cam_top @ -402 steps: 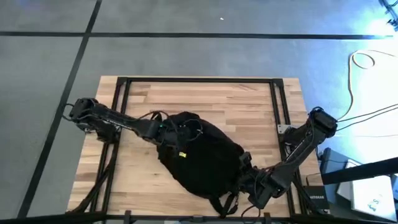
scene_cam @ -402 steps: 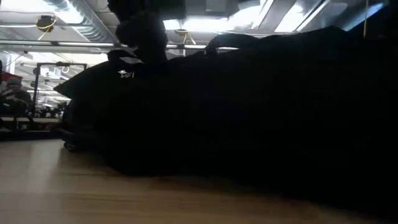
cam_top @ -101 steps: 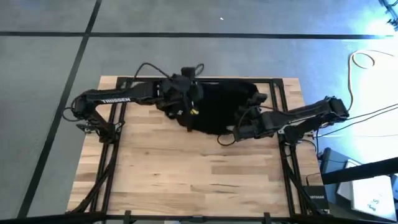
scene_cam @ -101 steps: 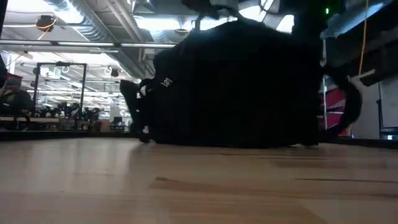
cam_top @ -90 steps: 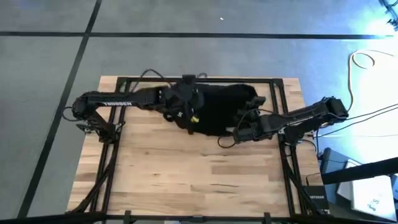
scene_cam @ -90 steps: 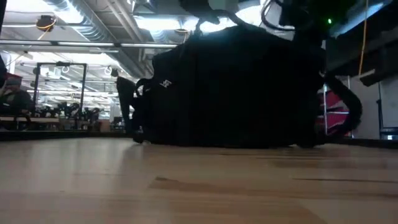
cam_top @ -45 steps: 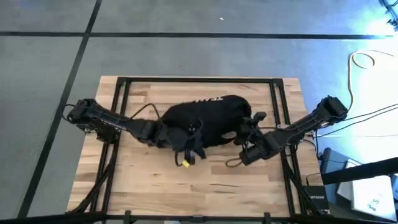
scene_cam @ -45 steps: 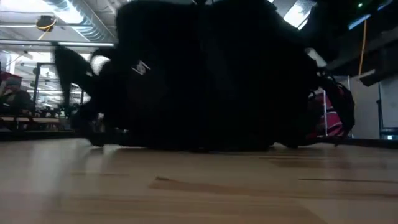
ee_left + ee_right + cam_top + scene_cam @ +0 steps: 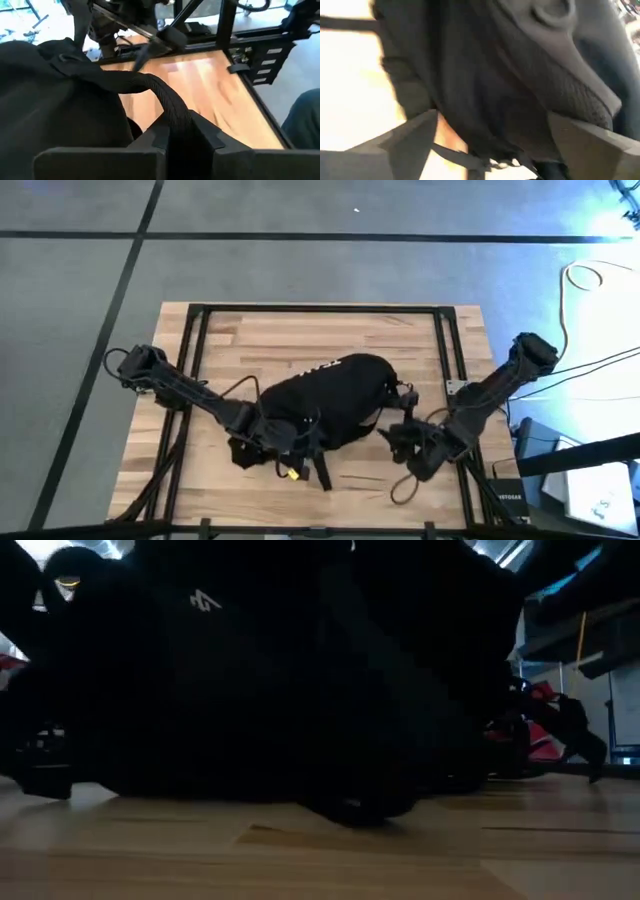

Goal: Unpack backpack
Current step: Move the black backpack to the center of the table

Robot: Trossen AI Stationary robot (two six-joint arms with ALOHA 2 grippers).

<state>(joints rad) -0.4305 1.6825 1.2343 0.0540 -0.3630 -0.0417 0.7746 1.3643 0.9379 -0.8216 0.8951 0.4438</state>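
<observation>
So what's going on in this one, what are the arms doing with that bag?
Both arms are at a black backpack lying on the wooden table, around its middle. The left gripper is shut on a black strap at the bag's left end. The right gripper is at the bag's right end with its fingers spread apart against the fabric. Nothing unpacked is visible on the table.
</observation>
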